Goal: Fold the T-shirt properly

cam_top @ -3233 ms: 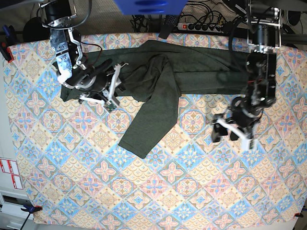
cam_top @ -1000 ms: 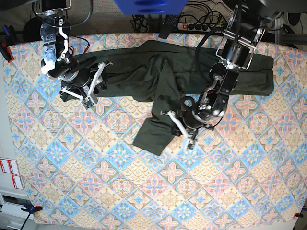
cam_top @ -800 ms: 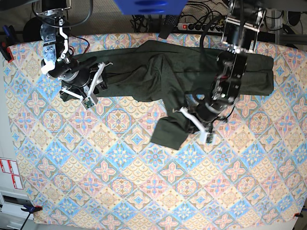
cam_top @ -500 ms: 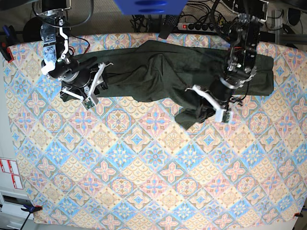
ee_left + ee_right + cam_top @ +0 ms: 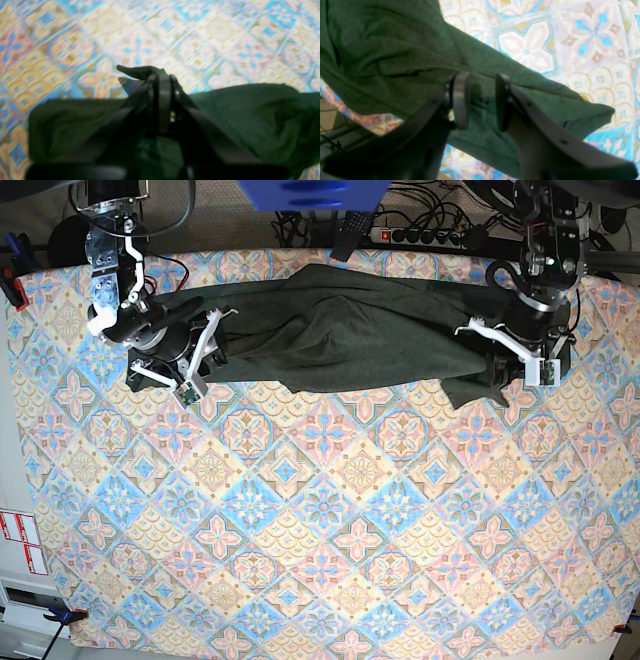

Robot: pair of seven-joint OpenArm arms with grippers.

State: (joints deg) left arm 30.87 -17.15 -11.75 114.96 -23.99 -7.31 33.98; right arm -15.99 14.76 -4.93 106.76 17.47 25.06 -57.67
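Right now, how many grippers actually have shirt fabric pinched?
1. The left gripper, at the base view's right, is shut on the T-shirt. The right gripper, over the shirt's other end, has its fingers apart, gripping nothing.

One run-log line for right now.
left gripper: shut on T-shirt sleeve | right gripper: open, hovering over shirt | stage: sleeve carried across
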